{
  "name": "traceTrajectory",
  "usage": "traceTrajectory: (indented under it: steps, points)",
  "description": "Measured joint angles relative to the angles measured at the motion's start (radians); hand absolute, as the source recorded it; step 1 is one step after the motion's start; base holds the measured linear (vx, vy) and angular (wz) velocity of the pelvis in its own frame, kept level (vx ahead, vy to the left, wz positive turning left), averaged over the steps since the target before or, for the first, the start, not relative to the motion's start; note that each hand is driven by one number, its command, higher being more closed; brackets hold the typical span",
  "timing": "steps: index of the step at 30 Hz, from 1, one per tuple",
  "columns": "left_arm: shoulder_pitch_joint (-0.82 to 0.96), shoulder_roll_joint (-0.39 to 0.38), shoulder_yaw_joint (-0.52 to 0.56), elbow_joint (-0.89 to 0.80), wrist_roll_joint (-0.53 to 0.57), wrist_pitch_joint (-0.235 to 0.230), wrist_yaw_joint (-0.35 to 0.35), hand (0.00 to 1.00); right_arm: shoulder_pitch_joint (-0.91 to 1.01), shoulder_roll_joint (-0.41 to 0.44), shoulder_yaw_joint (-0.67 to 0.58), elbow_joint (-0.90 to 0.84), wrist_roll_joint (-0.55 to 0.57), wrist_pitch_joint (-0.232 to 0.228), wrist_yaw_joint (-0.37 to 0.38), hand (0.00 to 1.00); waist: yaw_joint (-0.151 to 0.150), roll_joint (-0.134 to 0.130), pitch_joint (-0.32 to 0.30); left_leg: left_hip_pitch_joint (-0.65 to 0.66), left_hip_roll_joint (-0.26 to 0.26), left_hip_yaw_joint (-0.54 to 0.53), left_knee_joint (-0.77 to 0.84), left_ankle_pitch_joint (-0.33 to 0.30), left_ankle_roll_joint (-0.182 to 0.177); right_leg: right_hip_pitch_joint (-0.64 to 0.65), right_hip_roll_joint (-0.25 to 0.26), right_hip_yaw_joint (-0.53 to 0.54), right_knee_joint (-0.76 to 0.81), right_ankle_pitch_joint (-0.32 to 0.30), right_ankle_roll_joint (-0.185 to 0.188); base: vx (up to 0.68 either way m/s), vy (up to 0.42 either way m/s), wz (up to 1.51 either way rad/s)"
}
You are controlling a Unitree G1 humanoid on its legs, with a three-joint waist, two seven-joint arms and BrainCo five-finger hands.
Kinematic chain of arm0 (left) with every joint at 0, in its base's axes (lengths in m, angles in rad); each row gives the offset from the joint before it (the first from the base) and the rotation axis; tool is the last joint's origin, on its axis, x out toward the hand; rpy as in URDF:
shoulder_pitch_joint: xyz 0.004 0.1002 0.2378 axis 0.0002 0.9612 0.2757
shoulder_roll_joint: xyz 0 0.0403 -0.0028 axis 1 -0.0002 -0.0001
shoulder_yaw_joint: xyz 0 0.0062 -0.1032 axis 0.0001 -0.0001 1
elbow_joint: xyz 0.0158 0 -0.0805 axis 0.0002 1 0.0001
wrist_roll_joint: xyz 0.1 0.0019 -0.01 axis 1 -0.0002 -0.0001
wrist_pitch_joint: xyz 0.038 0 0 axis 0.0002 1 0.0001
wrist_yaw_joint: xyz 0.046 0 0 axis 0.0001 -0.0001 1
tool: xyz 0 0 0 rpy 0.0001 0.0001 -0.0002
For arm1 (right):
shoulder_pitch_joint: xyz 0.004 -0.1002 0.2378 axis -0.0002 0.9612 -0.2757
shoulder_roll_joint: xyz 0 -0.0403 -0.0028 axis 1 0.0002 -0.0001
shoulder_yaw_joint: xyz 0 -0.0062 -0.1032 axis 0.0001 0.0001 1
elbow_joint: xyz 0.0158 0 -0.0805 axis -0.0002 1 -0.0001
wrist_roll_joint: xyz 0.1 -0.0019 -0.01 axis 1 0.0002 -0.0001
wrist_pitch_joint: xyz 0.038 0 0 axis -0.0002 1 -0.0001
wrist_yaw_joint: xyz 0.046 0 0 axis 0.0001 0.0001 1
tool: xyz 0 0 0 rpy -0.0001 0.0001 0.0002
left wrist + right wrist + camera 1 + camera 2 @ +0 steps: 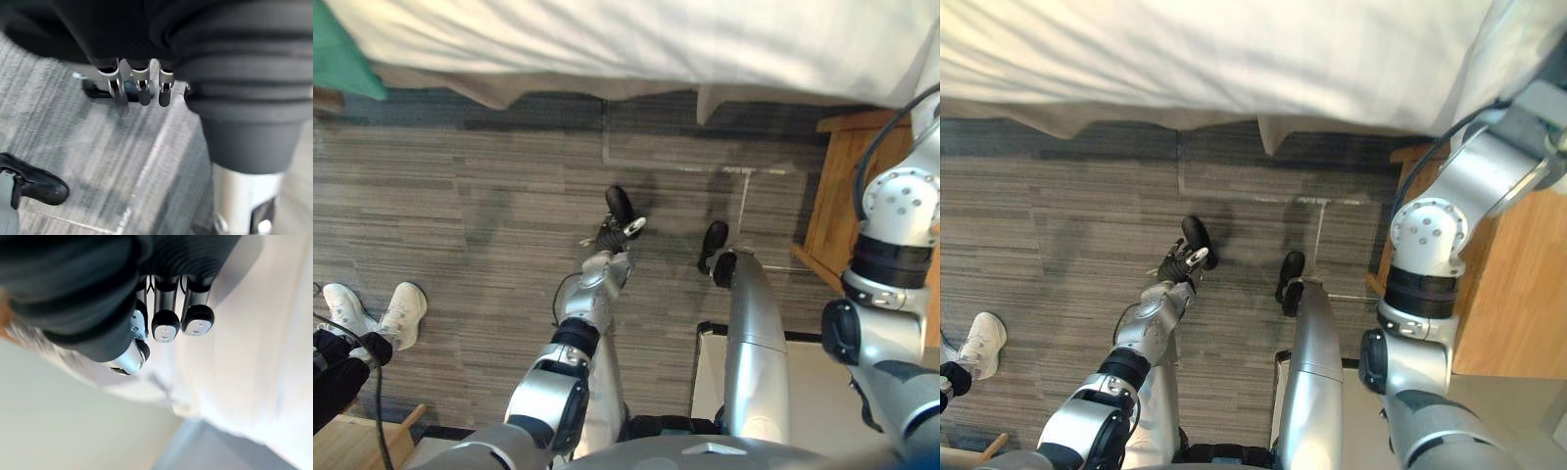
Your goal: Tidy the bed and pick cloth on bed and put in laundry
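The bed runs along the top of the eye views under a white sheet that hangs over its edge. A green cloth lies at the bed's left end. My left hand hangs low over the floor in front of the bed, fingers relaxed and holding nothing. My right arm reaches up past the right edge. In the right wrist view my right hand has its fingers curled in, with the white sheet close beyond them and pinched in the grip.
A wooden nightstand stands at the right, beside the bed. A person's white shoes are on the grey plank floor at the left. A white container with a dark rim sits low at the right.
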Motion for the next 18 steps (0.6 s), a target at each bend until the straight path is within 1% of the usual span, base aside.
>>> traceTrajectory:
  steps: [3, 4, 5, 6, 7, 8, 9, 11, 14, 16, 17, 18]
  points:
    - [-0.02, -0.012, 0.028, -0.001, -0.008, 0.002, 0.024, 0.0, 0.047, 0.013, -0.058, 0.03, 0.071, -0.006, 0.028, 1.0, -0.006, -0.001, 0.0, -0.07, 0.019, -0.001, 0.058, -0.011, 0.008, -0.077, 0.002, 0.013, 0.057, -0.003, -0.002, -0.08, -0.029, -0.12]
    - [-0.026, -0.011, 0.04, 0.0, -0.018, 0.003, 0.036, 0.0, 0.053, 0.014, -0.068, 0.069, 0.108, 0.003, 0.041, 1.0, -0.016, -0.002, 0.001, -0.104, 0.03, -0.005, 0.088, -0.017, 0.011, -0.112, 0.005, 0.02, 0.085, -0.003, -0.002, -0.12, -0.023, -0.21]
    - [-0.032, -0.011, 0.055, 0.0, -0.031, 0.003, 0.043, 0.0, 0.054, 0.012, -0.081, 0.103, 0.152, 0.02, 0.066, 1.0, -0.023, -0.002, 0.001, -0.136, 0.039, -0.006, 0.119, -0.028, 0.006, -0.147, 0.01, 0.027, 0.109, -0.003, -0.003, -0.1, -0.018, -0.23]
    - [-0.034, -0.011, 0.062, 0.0, -0.035, 0.003, 0.047, 0.0, 0.054, 0.011, -0.087, 0.117, 0.179, 0.026, 0.087, 1.0, -0.025, -0.002, 0.001, -0.153, 0.047, -0.006, 0.131, -0.033, 0.005, -0.165, 0.011, 0.029, 0.119, -0.004, -0.004, -0.1, -0.01, -0.24]
    - [-0.05, -0.01, 0.069, 0.0, -0.038, 0.003, 0.052, 0.0, 0.055, 0.011, -0.097, 0.142, 0.221, 0.041, 0.136, 1.0, -0.026, -0.003, 0.002, -0.181, 0.053, -0.006, 0.148, -0.035, 0.006, -0.197, 0.014, 0.034, 0.137, -0.005, -0.001, -0.1, -0.011, -0.12]
    - [-0.071, -0.009, 0.073, 0.011, -0.045, 0.01, 0.065, 0.0, 0.057, 0.011, -0.099, 0.168, 0.247, 0.053, 0.171, 1.0, -0.028, -0.006, 0.005, -0.197, 0.056, -0.005, 0.154, -0.037, 0.01, -0.22, 0.015, 0.042, 0.15, -0.005, 0.0, -0.13, -0.025, -0.09]
    - [-0.079, -0.007, 0.074, 0.01, -0.059, 0.016, 0.069, 0.0, 0.058, 0.012, -0.096, 0.19, 0.261, 0.071, 0.202, 1.0, -0.026, -0.007, 0.007, -0.203, 0.062, -0.002, 0.155, -0.034, 0.005, -0.232, 0.019, 0.045, 0.152, -0.001, -0.005, -0.1, -0.029, -0.05]
    - [-0.079, -0.012, 0.081, 0.01, -0.08, 0.016, 0.069, 0.0, 0.071, 0.016, -0.087, 0.222, 0.274, 0.086, 0.238, 1.0, -0.024, -0.007, 0.007, -0.202, 0.067, -0.001, 0.156, -0.026, -0.003, -0.232, 0.024, 0.047, 0.151, 0.008, -0.001, -0.07, -0.029, -0.1]
    - [-0.079, -0.029, 0.112, 0.014, -0.084, 0.01, 0.069, 0.0, 0.109, 0.05, -0.085, 0.251, 0.278, 0.108, 0.296, 1.0, -0.03, -0.007, 0.007, -0.187, 0.069, 0.002, 0.15, -0.02, 0.004, -0.219, 0.031, 0.053, 0.141, 0.019, -0.002, -0.03, -0.019, -0.08]
    - [-0.071, -0.034, 0.129, 0.019, -0.085, -0.004, 0.068, 0.0, 0.175, 0.095, -0.078, 0.289, 0.275, 0.139, 0.352, 1.0, -0.033, -0.007, 0.007, -0.142, 0.069, 0.011, 0.134, -0.019, 0.006, -0.18, 0.034, 0.057, 0.123, 0.027, -0.007, -0.01, -0.02, -0.11]
    - [-0.066, -0.035, 0.142, 0.02, -0.085, -0.008, 0.067, 0.0, 0.209, 0.114, -0.068, 0.31, 0.254, 0.159, 0.363, 1.0, -0.034, -0.008, 0.007, -0.111, 0.069, 0.018, 0.12, -0.018, 0.006, -0.151, 0.036, 0.057, 0.106, 0.031, -0.008, -0.02, -0.029, -0.15]
    - [-0.057, -0.034, 0.154, 0.02, -0.085, -0.015, 0.065, 0.0, 0.257, 0.136, -0.04, 0.347, 0.202, 0.193, 0.382, 1.0, -0.039, -0.009, 0.006, -0.064, 0.069, 0.03, 0.09, -0.013, 0.004, -0.107, 0.04, 0.056, 0.073, 0.039, -0.003, -0.02, -0.033, -0.18]
